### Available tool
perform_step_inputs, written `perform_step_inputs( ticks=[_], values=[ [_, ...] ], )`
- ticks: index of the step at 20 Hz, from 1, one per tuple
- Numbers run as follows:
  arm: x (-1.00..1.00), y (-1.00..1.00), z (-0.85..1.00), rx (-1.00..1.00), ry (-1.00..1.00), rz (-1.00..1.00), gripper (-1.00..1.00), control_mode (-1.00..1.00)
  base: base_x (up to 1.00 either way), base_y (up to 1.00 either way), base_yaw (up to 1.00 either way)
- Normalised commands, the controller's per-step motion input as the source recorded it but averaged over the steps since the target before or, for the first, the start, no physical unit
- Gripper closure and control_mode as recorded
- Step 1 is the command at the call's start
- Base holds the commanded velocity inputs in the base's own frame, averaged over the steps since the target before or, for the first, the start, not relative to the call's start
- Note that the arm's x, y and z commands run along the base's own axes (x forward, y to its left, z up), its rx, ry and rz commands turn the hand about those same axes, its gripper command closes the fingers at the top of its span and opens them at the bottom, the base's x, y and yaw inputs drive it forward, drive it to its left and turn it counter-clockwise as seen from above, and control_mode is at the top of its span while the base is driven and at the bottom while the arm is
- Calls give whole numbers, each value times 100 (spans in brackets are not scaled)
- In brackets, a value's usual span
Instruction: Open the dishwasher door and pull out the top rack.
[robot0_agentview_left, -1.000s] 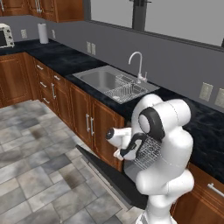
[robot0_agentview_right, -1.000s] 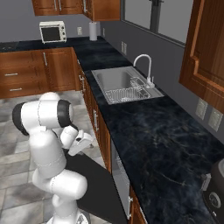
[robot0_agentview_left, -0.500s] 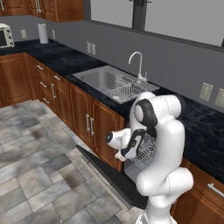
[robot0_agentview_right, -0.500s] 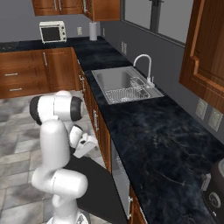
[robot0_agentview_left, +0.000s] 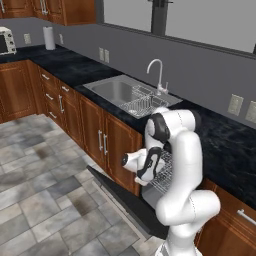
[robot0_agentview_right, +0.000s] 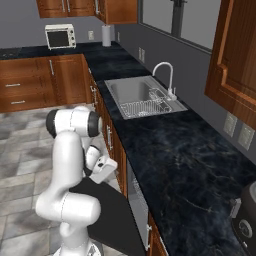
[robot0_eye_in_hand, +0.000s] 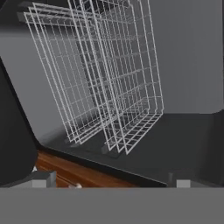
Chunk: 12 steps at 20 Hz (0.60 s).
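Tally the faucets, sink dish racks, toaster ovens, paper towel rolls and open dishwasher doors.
faucet: 1
dish rack: 1
toaster oven: 1
paper towel roll: 1
dishwasher door, open: 1
Total: 5

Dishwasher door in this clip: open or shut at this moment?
Open. The dishwasher door lies folded down near flat over the floor below the counter, and the hand view looks into the grey tub at the top rack.

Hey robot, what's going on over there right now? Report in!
Hand nearing the top rack, grip open. Dishwasher door down, open. Nothing blocking the rack.
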Motion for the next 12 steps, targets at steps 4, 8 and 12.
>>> perform_step_inputs(
  ticks=[4,8,12],
  values=[
    [31,-34,-27,-2,9,-1,-100,-100,0,0,0],
    [29,-22,-30,-2,4,0,-100,-100,0,0,0],
    [22,-12,-38,-5,0,0,-100,-100,0,0,0]
  ],
)
